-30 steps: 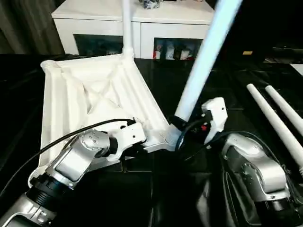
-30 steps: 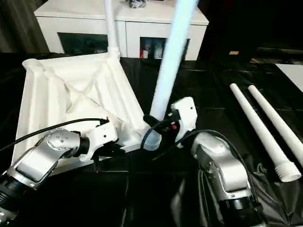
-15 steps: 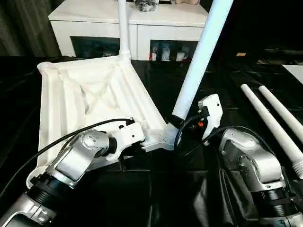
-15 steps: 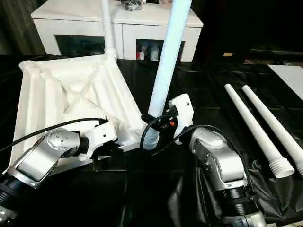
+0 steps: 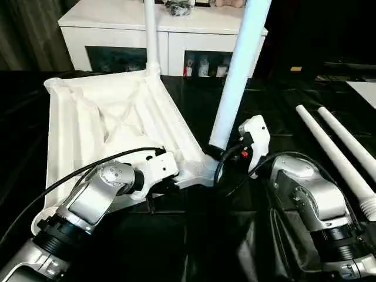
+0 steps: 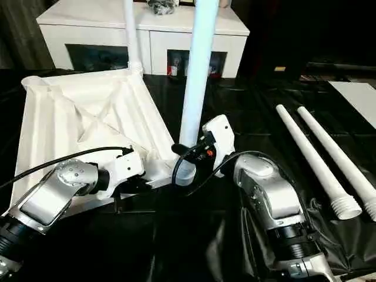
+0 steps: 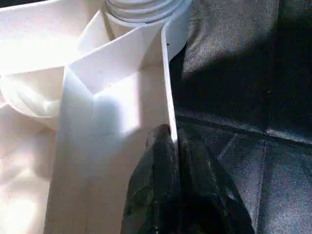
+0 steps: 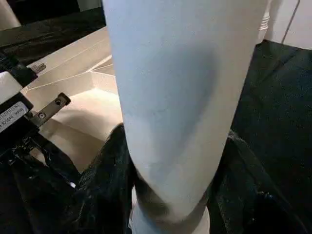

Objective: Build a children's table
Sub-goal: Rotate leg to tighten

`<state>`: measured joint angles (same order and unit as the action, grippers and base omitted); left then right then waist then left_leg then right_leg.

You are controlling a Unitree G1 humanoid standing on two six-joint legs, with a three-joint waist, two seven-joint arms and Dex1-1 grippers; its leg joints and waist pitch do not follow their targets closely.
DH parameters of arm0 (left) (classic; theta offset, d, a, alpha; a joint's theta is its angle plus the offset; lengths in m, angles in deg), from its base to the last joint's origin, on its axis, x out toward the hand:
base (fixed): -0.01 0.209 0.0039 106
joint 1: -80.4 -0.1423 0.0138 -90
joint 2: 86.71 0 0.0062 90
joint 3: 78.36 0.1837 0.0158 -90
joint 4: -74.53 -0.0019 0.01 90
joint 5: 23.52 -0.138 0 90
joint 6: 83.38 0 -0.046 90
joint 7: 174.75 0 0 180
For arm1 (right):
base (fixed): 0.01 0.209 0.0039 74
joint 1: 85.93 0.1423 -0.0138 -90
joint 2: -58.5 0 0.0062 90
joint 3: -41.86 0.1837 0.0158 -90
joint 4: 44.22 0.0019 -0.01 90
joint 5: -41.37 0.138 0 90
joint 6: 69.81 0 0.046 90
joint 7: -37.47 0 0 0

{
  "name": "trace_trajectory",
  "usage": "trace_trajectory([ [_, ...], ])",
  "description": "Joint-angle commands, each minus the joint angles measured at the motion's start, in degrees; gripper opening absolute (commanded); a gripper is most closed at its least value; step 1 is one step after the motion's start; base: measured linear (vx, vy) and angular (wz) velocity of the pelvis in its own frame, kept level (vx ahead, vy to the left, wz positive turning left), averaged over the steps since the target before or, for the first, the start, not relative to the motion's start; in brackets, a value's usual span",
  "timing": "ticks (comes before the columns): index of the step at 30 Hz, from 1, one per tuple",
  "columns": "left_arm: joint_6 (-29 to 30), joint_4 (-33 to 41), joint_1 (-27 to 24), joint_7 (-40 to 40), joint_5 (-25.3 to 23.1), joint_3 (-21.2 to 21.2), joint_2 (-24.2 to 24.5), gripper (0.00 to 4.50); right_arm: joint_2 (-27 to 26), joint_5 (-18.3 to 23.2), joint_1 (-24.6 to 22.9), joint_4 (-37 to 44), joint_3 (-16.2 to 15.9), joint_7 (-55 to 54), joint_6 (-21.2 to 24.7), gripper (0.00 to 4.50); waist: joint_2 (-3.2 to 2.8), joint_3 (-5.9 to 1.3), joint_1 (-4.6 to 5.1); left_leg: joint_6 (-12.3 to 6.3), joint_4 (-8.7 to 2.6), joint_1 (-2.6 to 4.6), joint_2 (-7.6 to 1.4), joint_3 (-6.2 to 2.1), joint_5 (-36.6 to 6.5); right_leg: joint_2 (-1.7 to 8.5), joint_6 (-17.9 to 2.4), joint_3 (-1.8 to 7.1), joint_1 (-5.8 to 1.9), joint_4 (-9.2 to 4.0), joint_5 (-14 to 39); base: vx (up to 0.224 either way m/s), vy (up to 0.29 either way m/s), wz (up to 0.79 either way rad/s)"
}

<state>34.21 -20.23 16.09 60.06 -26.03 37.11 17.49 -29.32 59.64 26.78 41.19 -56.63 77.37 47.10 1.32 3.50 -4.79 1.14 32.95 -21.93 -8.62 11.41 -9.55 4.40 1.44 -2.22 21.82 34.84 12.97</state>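
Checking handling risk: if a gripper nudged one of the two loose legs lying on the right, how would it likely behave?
The loose legs are round tapered tubes lying flat on the black sheet, so one would probably roll, curving toward its narrow end. They look stiff, hollow and likely light.

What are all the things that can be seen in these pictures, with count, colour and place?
tabletop: 1, white, ribbed underside up, on the black surface.
fitted leg: 1, white, upright in the far corner socket.
held leg: 1, white, leaning over the near corner socket.
loose legs: 2, white, lying side by side at the right.
cabinet: 1, white with dark glass doors, behind.
black surface: 1, under everything.
left claw: 1, black, pinching the tabletop rim.
right claw: 1, black, around the held leg.
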Motion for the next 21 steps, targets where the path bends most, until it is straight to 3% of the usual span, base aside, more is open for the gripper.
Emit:
trace_trajectory([
  [1,-1.00,1.25,0.83,0.78,-0.23,0.67,-0.35,0.00,0.65,-3.32,-3.51,-7.09,-4.70,0.20,3.84,1.83,-0.69,-1.58,0.69,7.05,-5.56,2.74,-5.09,-3.73,-35.36,5.10,-6.57,3.21,1.61,-6.57,29.87,0.000,0.000,0.00],
  [14,-0.75,1.74,0.14,1.26,0.58,-0.08,-0.18,0.00,-1.79,-4.50,-5.68,-10.81,-1.90,-4.75,1.47,1.83,-1.14,-1.58,0.80,7.59,-5.82,2.79,-5.04,-4.11,-38.14,5.00,-6.15,3.04,1.66,-6.74,31.09,0.000,0.000,0.00],
  [21,-0.71,1.74,0.15,1.69,0.77,-0.16,-0.09,0.00,-2.36,-5.55,-4.85,-11.84,-2.47,-5.26,1.14,1.82,-1.36,-1.63,1.21,8.38,-6.29,2.73,-4.99,-4.12,-39.78,4.69,-6.57,2.77,1.53,-6.64,27.79,0.000,0.000,0.00],
])
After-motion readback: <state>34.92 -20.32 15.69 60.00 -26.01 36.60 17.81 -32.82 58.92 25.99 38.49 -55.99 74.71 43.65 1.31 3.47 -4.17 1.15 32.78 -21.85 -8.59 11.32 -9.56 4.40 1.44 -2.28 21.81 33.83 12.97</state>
